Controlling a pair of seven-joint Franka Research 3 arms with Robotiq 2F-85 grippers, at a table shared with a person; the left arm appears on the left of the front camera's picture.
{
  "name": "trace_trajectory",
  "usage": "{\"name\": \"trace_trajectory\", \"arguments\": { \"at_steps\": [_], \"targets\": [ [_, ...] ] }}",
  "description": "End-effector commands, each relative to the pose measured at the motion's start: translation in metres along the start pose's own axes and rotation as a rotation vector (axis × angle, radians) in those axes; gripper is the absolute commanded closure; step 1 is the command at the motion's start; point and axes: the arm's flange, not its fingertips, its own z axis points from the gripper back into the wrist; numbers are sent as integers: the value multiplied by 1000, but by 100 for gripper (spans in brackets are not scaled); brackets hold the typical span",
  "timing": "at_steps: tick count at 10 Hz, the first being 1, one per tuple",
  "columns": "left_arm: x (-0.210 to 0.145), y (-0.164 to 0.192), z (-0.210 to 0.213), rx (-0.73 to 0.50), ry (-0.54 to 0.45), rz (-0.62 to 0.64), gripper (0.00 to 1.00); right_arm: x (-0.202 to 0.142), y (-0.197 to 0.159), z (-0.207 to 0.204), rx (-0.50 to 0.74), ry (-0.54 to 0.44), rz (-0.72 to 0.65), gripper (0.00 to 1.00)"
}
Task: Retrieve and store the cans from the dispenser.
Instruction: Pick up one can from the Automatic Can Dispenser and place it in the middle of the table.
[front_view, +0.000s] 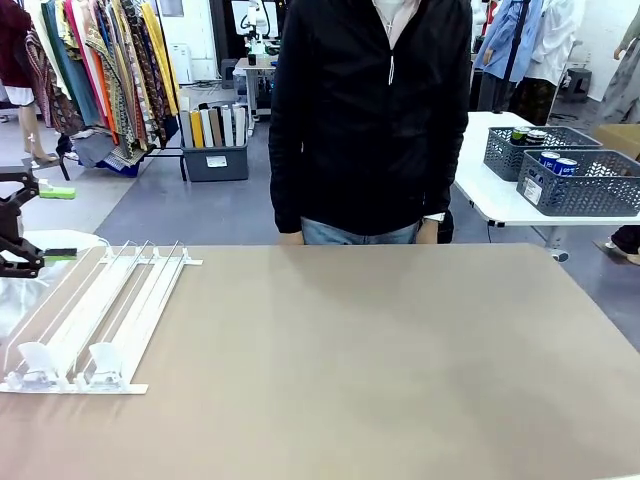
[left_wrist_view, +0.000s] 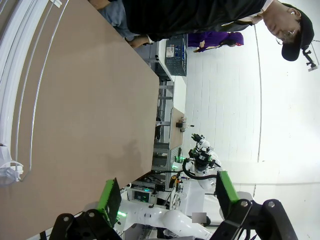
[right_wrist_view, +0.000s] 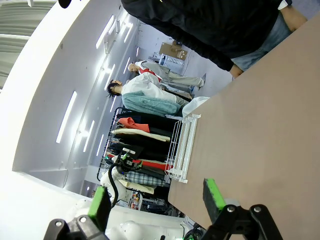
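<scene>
Front: the dispenser (front_view: 95, 315) lies on my bench (front_view: 370, 360), left side; cans (front_view: 558, 165) sit in a far basket (front_view: 590, 190). Left wrist: my left pincer (left_wrist_view: 167, 192) gapes wide. Right wrist: my right pincer (right_wrist_view: 156, 197) spread, empty.

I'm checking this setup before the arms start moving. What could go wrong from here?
1. The dispenser lies at the table's left edge with no cans in its lanes; a grasp there would likely close on nothing.
2. The open left gripper hangs off that edge, close to the rack; a reach in could knock its clear rails.
3. The person stands against the far edge, so a long reach may come near them.
</scene>
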Motion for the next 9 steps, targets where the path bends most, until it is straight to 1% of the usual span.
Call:
{"name": "trace_trajectory", "arguments": {
  "at_steps": [1,9],
  "targets": [
    [-1,-4,1,-4,-3,14,0,2,4,0,5,2,6,0],
    [-1,-4,1,-4,-3,14,0,2,4,0,5,2,6,0]
  ]
}}
